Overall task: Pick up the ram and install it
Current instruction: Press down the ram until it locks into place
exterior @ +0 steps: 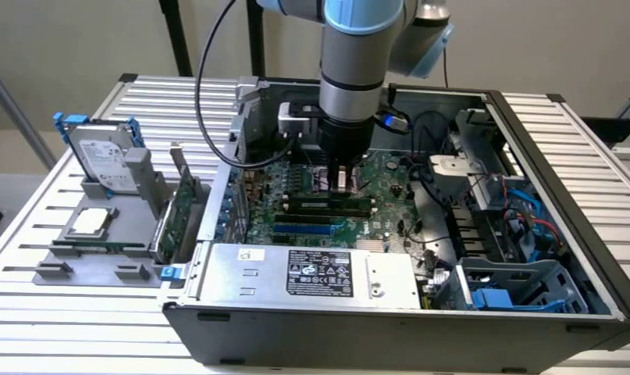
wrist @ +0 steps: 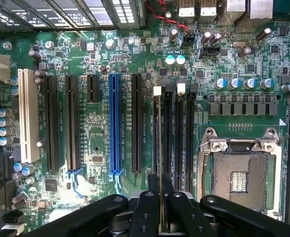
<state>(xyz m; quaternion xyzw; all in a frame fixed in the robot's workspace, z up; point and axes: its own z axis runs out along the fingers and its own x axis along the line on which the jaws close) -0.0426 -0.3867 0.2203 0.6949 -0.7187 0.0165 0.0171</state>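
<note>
My claw (wrist: 160, 207) was low over the green board (wrist: 105, 123) inside the computer case (exterior: 564, 195). Its two black fingers (wrist: 147, 212) were pressed together on the ram (wrist: 160, 148), a thin stick held on its edge. I held it standing up like that so its long bottom edge could go into a slot. The ram sat right over one of the black slots (wrist: 168, 133), next to the long blue slot (wrist: 115, 123). It looked lined up with that black slot, but I could not tell if it was pushed all the way in. Past the slots was the open chip socket (wrist: 238, 173). Farther away, outside the case, a silver drive (exterior: 103, 160) with blue rails and a green card (exterior: 179, 215) stood in a gray holder (exterior: 86, 262).
</note>
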